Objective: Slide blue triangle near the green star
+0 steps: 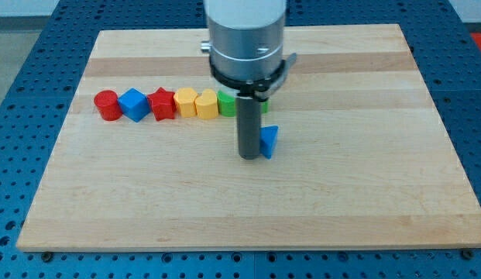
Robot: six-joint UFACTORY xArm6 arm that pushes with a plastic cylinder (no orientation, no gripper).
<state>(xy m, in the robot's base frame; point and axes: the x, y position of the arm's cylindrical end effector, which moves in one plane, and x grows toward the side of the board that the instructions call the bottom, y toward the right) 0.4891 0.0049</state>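
Note:
The blue triangle (269, 141) lies near the board's middle, partly hidden by the rod. My tip (249, 156) is on the board right at the triangle's left side, touching or nearly touching it. A green block (228, 104) ends the row of blocks just above and to the left of my tip. The rod covers its right part, so I cannot make out its shape. A little more green (264, 106) shows to the right of the rod.
A row of blocks runs along the upper left: a red cylinder (108, 105), a blue cube (135, 104), a red star (161, 104), a yellow block (185, 101) and a yellow heart (206, 103). The wooden board (364, 194) ends on all sides.

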